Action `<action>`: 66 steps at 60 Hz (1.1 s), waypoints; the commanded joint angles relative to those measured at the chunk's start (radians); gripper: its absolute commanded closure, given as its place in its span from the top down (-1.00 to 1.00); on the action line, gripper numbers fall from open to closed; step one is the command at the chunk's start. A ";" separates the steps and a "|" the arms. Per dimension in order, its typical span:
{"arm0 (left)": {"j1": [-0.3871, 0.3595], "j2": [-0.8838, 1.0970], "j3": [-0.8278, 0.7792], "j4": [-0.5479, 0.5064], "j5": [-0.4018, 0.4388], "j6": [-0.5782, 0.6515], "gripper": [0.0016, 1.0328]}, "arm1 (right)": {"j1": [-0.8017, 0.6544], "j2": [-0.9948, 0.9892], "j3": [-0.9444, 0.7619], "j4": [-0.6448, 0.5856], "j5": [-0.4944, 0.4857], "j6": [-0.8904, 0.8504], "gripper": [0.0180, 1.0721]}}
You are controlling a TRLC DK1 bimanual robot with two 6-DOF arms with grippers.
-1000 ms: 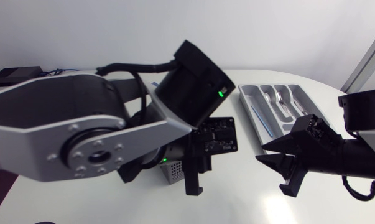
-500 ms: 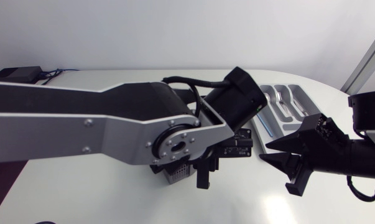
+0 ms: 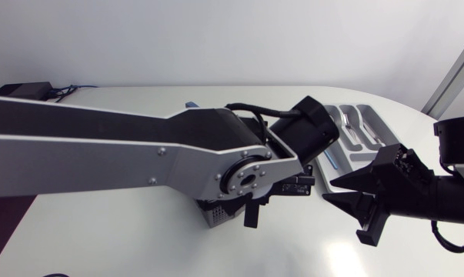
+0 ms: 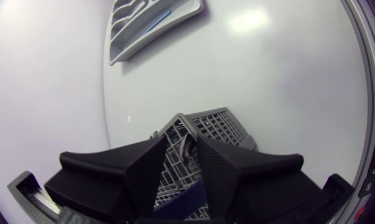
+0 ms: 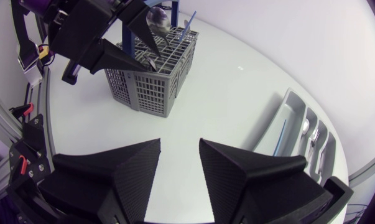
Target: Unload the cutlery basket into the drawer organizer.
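A: Nearest the grey wire-mesh cutlery basket (image 5: 151,81)?
B: Left gripper (image 4: 182,142), directly above, jaws spread astride upright cutlery handles (image 4: 186,148). Right gripper (image 5: 180,144) likewise spread, empty, well apart, near the grey plastic drawer organizer (image 3: 362,123).

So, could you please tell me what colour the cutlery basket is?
Grey mesh basket; clearest in the right wrist view.

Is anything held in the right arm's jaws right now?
No, in the right wrist view the right jaws stand open with only bare table between them, apart from the cutlery basket.
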 commanded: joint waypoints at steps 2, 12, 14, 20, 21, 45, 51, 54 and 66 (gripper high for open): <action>0.007 0.037 0.037 -0.015 -0.029 0.033 -0.56 | -0.007 -0.012 -0.028 -0.010 -0.009 -0.023 -0.08; 0.007 0.045 0.039 -0.028 -0.047 0.041 -0.78 | -0.011 -0.013 -0.027 -0.010 -0.009 -0.026 -0.08; 0.007 0.046 0.039 -0.031 -0.049 0.041 -0.80 | -0.011 -0.015 -0.027 -0.012 -0.009 -0.026 -0.08; 0.007 0.048 0.039 -0.039 -0.050 0.041 -0.89 | -0.011 -0.015 -0.027 -0.013 -0.009 -0.026 -0.08; 0.007 0.048 0.039 -0.039 -0.052 0.041 -0.89 | -0.011 -0.015 -0.027 -0.013 -0.009 -0.027 -0.08; -0.010 0.027 0.092 -0.073 -0.057 0.036 -0.94 | -0.010 -0.020 -0.023 -0.025 -0.009 -0.030 -0.08; -0.019 0.010 0.102 -0.084 -0.061 0.036 -0.94 | -0.010 -0.018 -0.027 -0.025 -0.009 -0.032 -0.08; -0.027 -0.001 0.102 -0.088 -0.061 0.036 -0.94 | -0.008 -0.018 -0.028 -0.025 -0.009 -0.032 -0.08; -0.037 -0.047 0.103 -0.096 -0.086 0.055 -0.94 | -0.004 -0.015 -0.025 -0.025 -0.009 -0.030 -0.08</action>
